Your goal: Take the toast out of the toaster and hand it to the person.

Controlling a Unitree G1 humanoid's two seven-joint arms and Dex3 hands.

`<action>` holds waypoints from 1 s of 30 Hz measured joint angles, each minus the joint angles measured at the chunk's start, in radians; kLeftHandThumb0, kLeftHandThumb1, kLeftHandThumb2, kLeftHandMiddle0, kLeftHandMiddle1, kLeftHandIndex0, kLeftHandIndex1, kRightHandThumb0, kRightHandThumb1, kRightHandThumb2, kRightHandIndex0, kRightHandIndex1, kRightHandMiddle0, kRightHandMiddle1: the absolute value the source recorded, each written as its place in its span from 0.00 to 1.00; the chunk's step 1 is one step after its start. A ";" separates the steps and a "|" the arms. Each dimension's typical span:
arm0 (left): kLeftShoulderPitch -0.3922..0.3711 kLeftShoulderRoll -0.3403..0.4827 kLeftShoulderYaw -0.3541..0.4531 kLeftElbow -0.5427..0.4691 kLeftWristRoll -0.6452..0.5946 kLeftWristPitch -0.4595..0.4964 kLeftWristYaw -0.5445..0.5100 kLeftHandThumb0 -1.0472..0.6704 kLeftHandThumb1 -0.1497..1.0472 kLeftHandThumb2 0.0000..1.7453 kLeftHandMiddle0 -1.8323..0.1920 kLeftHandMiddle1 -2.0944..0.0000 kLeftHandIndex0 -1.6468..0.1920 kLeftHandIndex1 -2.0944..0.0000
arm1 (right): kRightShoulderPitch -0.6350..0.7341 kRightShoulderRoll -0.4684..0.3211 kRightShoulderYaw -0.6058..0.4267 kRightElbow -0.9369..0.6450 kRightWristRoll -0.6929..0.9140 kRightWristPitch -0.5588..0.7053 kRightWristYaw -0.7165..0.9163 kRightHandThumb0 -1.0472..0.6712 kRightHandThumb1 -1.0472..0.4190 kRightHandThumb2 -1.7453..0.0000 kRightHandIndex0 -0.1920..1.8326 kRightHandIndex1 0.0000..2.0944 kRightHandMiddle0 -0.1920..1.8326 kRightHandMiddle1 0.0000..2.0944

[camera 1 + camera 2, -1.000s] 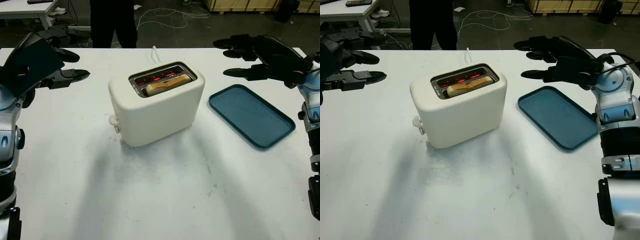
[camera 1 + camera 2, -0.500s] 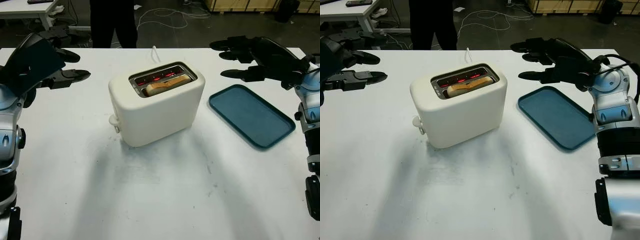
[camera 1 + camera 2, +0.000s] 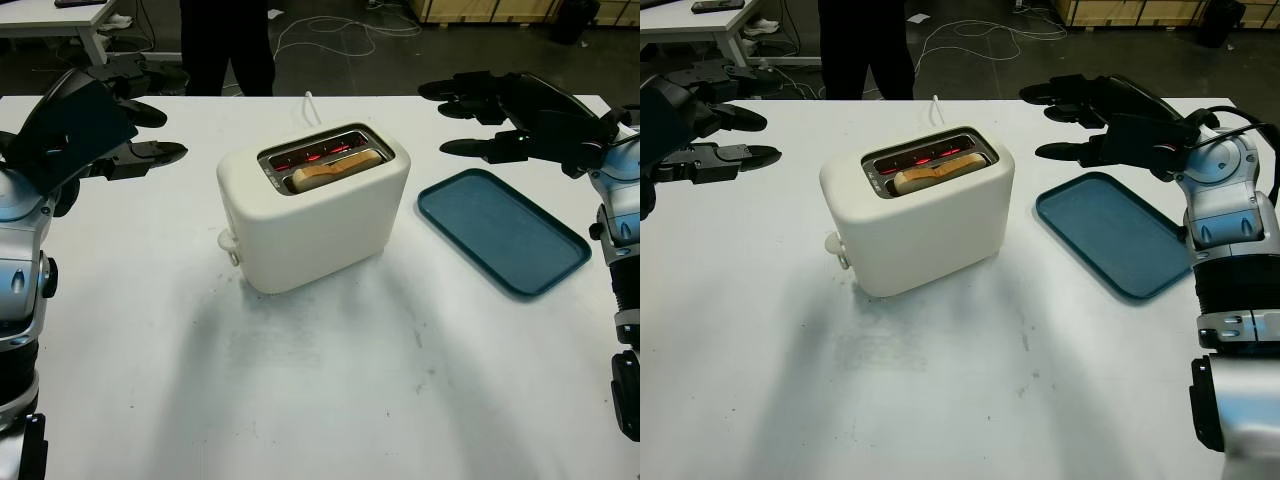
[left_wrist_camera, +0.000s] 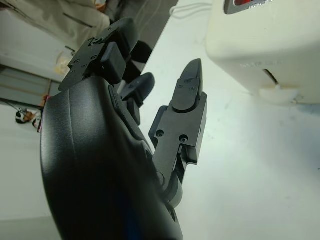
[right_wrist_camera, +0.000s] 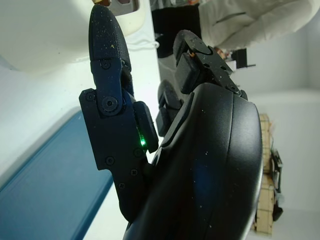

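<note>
Surfaces: mostly plastic and matt finishes, one metal trim.

Toaster (image 3: 315, 215): cream shell, smooth matt plastic look; slot rim of shiny metal, glowing red inside. Toast (image 3: 335, 169): pale, dry crust with a fine crumb. Tray (image 3: 502, 230): teal, smooth, dull sheen, looks plastic. Table (image 3: 300, 390): white, matt, lightly scuffed and smudged. Left hand (image 3: 100, 125) and right hand (image 3: 520, 115): black hard plastic shells, slight gloss, screw heads visible on the fingers (image 4: 187, 107); forearm casings silver-grey, satin.

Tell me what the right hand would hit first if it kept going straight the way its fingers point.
Probably the toaster: the open right hand hovers beside the blue tray, fingers aimed toward the toaster's upper part. Depth is unclear, so it might pass just behind it.
</note>
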State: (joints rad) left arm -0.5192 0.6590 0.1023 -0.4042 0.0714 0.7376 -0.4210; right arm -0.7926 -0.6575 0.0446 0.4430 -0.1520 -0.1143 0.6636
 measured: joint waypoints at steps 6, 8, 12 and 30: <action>0.000 0.003 0.000 0.004 0.001 -0.011 0.000 0.59 0.88 0.07 0.86 0.52 0.73 0.79 | 0.000 0.000 0.000 -0.002 -0.005 0.000 0.000 0.17 0.09 0.87 0.29 0.00 0.28 0.00; 0.000 0.003 0.000 0.004 0.001 -0.015 0.000 0.60 0.88 0.07 0.86 0.52 0.73 0.79 | 0.000 0.000 0.000 -0.006 -0.005 0.001 0.000 0.17 0.09 0.87 0.28 0.00 0.28 0.00; 0.000 0.003 0.000 0.004 0.001 -0.015 0.000 0.59 0.87 0.07 0.86 0.51 0.73 0.79 | 0.000 0.000 0.000 -0.010 -0.005 0.002 0.000 0.17 0.09 0.87 0.28 0.00 0.28 0.00; 0.003 0.004 0.006 0.005 0.002 -0.035 0.000 0.59 0.88 0.07 0.86 0.52 0.73 0.78 | 0.000 0.000 0.000 -0.020 0.000 0.034 0.001 0.16 0.09 0.87 0.28 0.00 0.27 0.00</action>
State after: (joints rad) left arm -0.5164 0.6633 0.1085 -0.3990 0.0734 0.7030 -0.4210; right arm -0.7926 -0.6573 0.0447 0.4229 -0.1523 -0.0808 0.6649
